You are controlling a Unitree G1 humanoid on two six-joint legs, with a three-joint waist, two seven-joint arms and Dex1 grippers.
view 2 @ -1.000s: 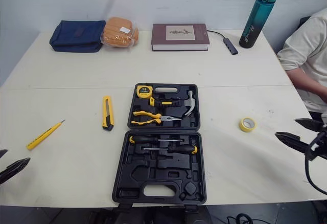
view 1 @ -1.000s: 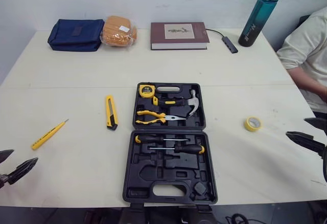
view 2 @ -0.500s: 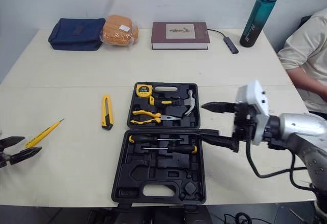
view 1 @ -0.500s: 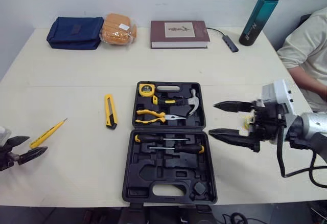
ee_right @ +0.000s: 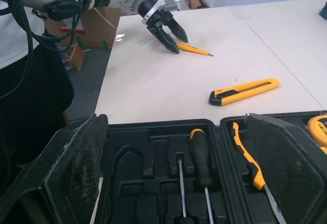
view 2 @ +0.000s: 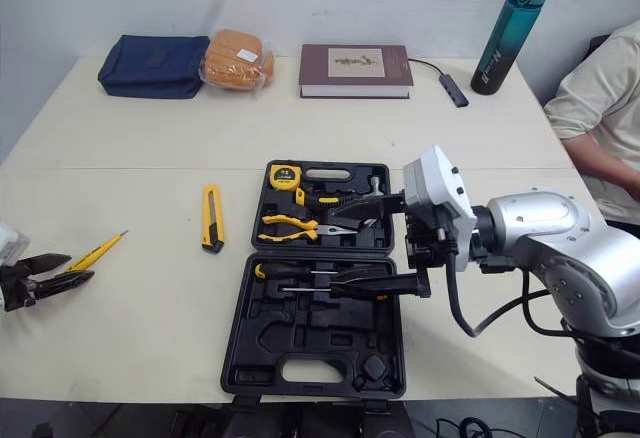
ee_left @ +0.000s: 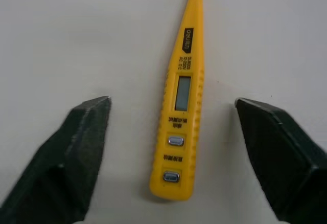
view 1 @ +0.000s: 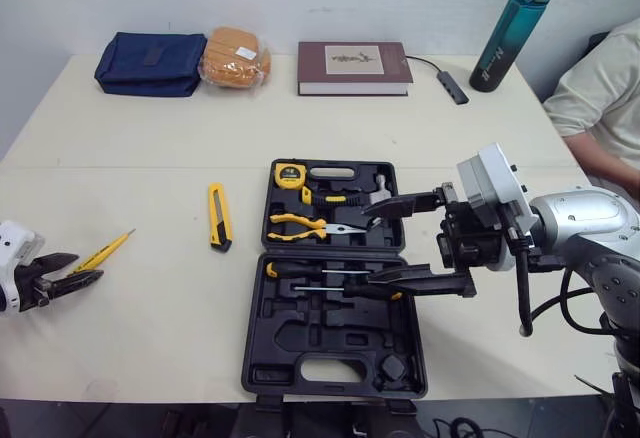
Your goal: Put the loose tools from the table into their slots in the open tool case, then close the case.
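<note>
Worktop (view 1: pixel 150 138): pale, seam across the middle | far edge, left to right: blue pouch (view 1: pixel 150 63), orange wrapped packet (view 1: pixel 233 56), brown book (view 1: pixel 354 66), grey hub (view 1: pixel 453 87) on cable, teal bottle (view 1: pixel 511 30) upright | centre to near edge: open black tool case (view 1: pixel 330 343) | left of case: yellow utility knife (view 1: pixel 218 216) | near left edge: yellow tester pen (view 1: pixel 103 251)

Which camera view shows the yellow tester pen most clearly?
The left wrist view: the tester pen shows between the fingers of the open left gripper, its display and buttons visible. Both eye views show it small; the right wrist view shows it far off.
</note>
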